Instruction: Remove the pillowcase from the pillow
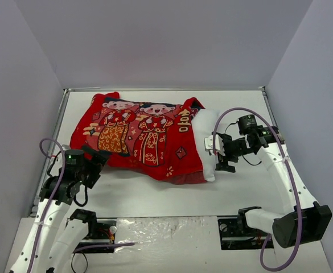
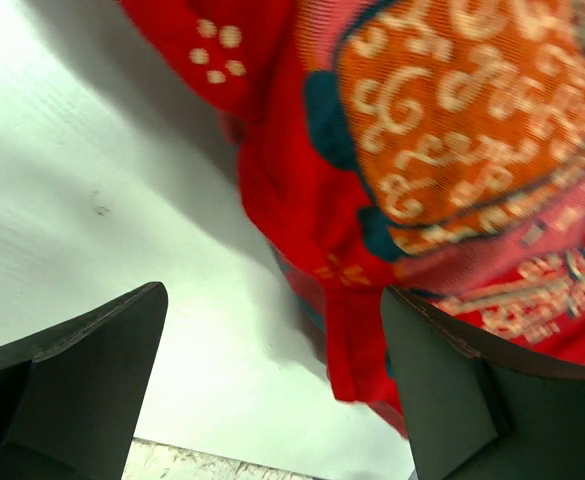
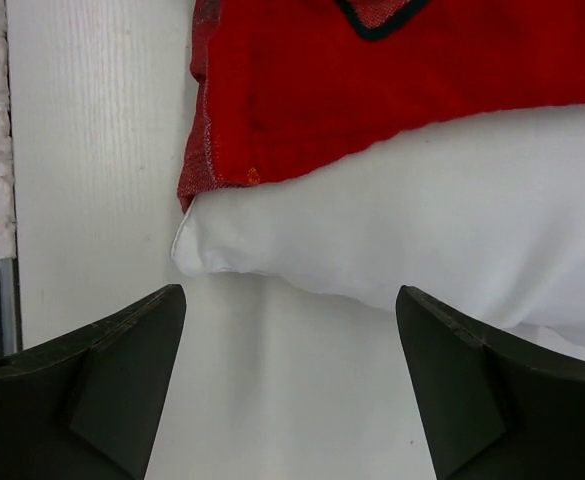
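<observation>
The red pillowcase [image 1: 138, 136] with two cartoon figures lies across the middle of the table, still round the pillow. The white pillow [image 1: 207, 139] sticks out of its right, open end. My left gripper [image 1: 96, 159] is open at the case's near left edge; a red fold [image 2: 357, 340] lies beyond its jaws, nothing between them. My right gripper [image 1: 220, 156] is open just right of the bare pillow end; its view shows the pillow's corner [image 3: 197, 245] and the case's hem [image 3: 212, 170] ahead of the jaws, nothing between them.
White walls close in the table on the left, far and right sides. A metal rim [image 1: 55, 136] runs along the left edge. The arm bases [image 1: 92, 224] and a crinkled white sheet [image 1: 166, 233] lie at the near edge.
</observation>
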Available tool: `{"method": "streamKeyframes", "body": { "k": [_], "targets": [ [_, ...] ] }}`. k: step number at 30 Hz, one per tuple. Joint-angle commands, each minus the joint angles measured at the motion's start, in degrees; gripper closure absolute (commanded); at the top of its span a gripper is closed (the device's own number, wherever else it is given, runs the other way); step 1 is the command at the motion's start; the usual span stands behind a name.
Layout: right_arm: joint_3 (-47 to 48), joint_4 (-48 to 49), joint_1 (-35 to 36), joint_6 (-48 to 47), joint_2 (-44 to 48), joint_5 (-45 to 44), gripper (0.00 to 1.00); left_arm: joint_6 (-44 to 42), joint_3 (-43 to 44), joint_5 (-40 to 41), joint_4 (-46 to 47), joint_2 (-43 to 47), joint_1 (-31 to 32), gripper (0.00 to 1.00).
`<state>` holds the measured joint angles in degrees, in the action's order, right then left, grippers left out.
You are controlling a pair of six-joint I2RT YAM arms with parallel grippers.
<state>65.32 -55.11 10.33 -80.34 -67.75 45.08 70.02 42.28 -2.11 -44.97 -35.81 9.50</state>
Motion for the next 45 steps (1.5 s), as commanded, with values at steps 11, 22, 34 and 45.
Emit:
{"method": "streamKeyframes", "body": {
  "k": [11,22,34,45],
  "targets": [
    [-7.22,4.66,0.92,-12.64,0.33,-1.76,0.19,5.13,-6.15,13.35,18.75,-13.66,0.87,0.18],
    [-15.64,29.40,11.44,7.80,-0.81,-10.33,0.16,4.25,-8.09,14.41,33.01,-22.46,0.61,0.51],
    [-22.79,47.47,10.70,26.27,-2.84,-15.22,1.00,0.30,-11.25,11.69,36.97,-19.47,-3.86,0.98],
    [-8.46,40.44,-3.99,32.43,3.41,-6.58,1.00,-8.13,-4.14,2.11,34.61,-17.18,-23.90,0.98]
  ]
}}
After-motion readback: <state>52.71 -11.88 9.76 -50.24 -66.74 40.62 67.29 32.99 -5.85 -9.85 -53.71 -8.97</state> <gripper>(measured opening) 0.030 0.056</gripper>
